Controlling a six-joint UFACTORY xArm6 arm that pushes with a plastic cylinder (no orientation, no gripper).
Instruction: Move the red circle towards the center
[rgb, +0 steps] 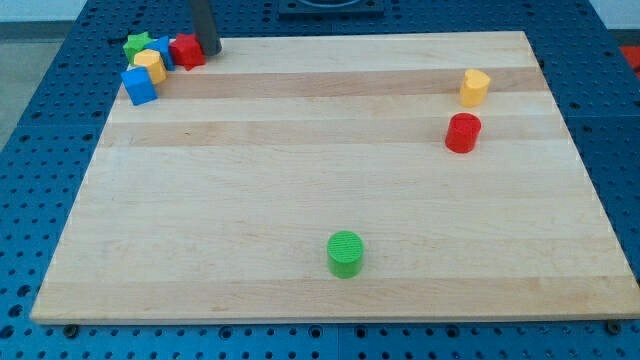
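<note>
Eight blocks lie on the wooden board (300, 200). At the frame's right, the red circle (463, 132) stands just below a yellow block (475, 87), well apart from the board's middle. A green circle (345, 253) sits low, near centre. In the upper left corner cluster a green star (137, 44), a yellow block (150, 65), a blue block (163, 50), a blue cube (139, 86) and a red block (187, 50). My tip (211, 49) touches that red block's right side. It is a bare rod without fingers.

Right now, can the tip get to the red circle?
Probably yes. My tip sits at the view's top left beside the block cluster; bare board lies between it and the red circle, with only the yellow block near it.
</note>
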